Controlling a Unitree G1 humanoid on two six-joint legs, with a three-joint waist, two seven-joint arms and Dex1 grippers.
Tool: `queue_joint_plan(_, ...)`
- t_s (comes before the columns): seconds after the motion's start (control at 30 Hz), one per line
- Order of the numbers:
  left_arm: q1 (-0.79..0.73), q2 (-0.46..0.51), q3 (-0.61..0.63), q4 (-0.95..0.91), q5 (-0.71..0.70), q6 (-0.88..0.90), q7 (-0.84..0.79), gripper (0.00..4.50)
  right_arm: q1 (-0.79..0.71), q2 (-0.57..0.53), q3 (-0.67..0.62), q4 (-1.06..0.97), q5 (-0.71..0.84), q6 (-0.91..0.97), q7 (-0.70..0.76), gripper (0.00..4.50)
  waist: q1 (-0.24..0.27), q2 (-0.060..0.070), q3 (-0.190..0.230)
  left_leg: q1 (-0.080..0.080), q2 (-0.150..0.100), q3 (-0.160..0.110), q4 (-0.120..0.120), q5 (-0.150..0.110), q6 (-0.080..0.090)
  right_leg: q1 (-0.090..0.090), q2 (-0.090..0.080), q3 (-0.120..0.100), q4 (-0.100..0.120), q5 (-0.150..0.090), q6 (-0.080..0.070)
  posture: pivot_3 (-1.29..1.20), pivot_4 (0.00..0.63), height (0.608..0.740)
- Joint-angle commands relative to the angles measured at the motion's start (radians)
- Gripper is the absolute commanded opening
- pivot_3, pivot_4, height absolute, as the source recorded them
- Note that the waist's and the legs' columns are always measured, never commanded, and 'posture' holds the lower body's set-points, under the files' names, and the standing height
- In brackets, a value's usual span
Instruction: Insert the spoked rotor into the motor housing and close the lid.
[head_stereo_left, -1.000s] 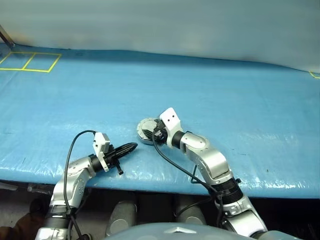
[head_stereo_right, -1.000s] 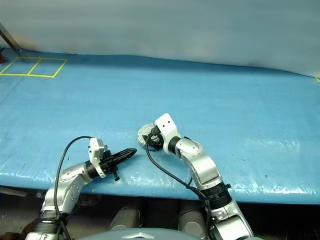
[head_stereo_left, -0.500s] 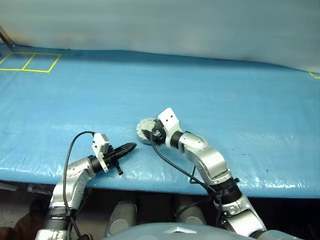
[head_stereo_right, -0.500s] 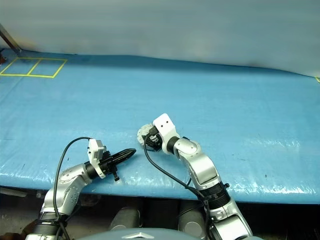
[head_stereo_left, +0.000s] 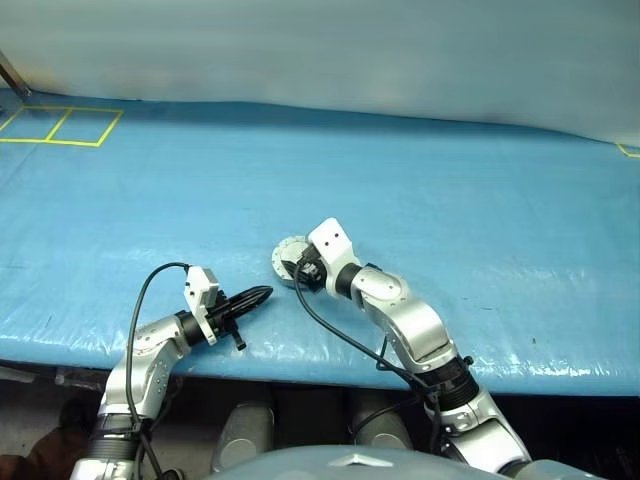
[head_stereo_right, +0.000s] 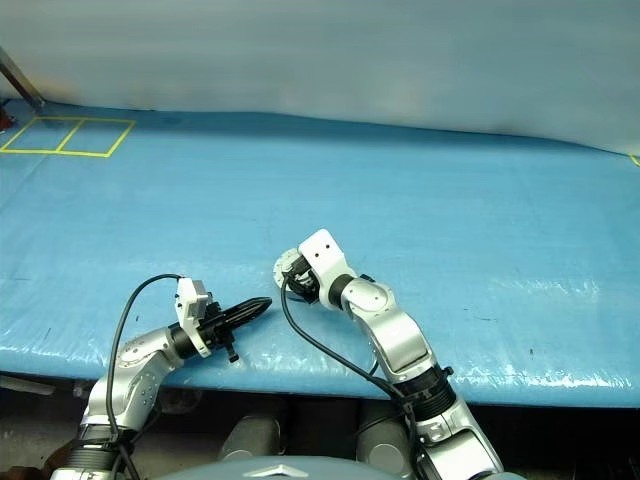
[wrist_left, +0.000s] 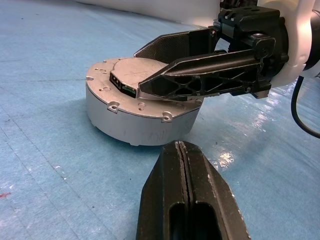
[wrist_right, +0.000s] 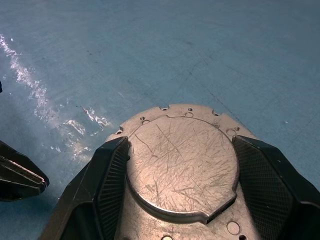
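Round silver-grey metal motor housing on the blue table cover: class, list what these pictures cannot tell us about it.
- Inside the round silver-grey metal motor housing: the flat scratched metal lid covers it in both wrist views, so the rotor cannot be checked.
- Its near edge: cut off at the right wrist view's bottom.
- Its far side: the right claw hides it in the left wrist view.

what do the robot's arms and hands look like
Both arms are silver-grey metal segments with black joints. Each wrist carries a white block, and a loose black cable loops along each forearm. The left hand and the right hand each have two black fingers; the right one's fingers have a truss-like webbed pattern and ribbed inner pads.
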Motion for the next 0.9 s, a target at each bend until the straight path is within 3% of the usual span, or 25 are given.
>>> queue_joint_plan(0.03, 0.006, 0.005, 0.006, -0.002, 0.003, -0.02, 0.006, 0.0, 0.013, -0.007, 0.016, 0.058, -0.029, 0.017, -0.016, 2.97, 0.0, 0.0, 0.0, 0.0, 0.0, 0.0, 0.0, 0.0, 0.0, 0.0, 0.0, 0.0, 0.0, 0.0, 0.0, 0.0, 0.15, 0.74)
queue_joint_plan(0.5, -0.081, -0.082, 0.08, -0.014, -0.115, 0.045, 0.108, 0.0, 0.025, -0.014, -0.002, 0.09, -0.026, 0.002, -0.014, 2.97, 0.001, 0.001, -0.003, 0.005, 0.0, 0.0, -0.001, 0.0, -0.001, 0.004, 0.0, 0.0, 0.0, -0.001, 0.0, 0.0, 0.15, 0.74)
queue_joint_plan(0.9, -0.175, -0.087, -0.065, 0.107, 0.098, 0.033, 0.204, 0.0, 0.036, -0.016, -0.019, 0.065, -0.028, -0.001, -0.028, 2.97, 0.007, 0.002, -0.005, 0.006, 0.0, 0.0, -0.001, 0.0, -0.001, 0.005, 0.0, 0.0, 0.0, -0.001, 0.0, 0.0, 0.15, 0.74)
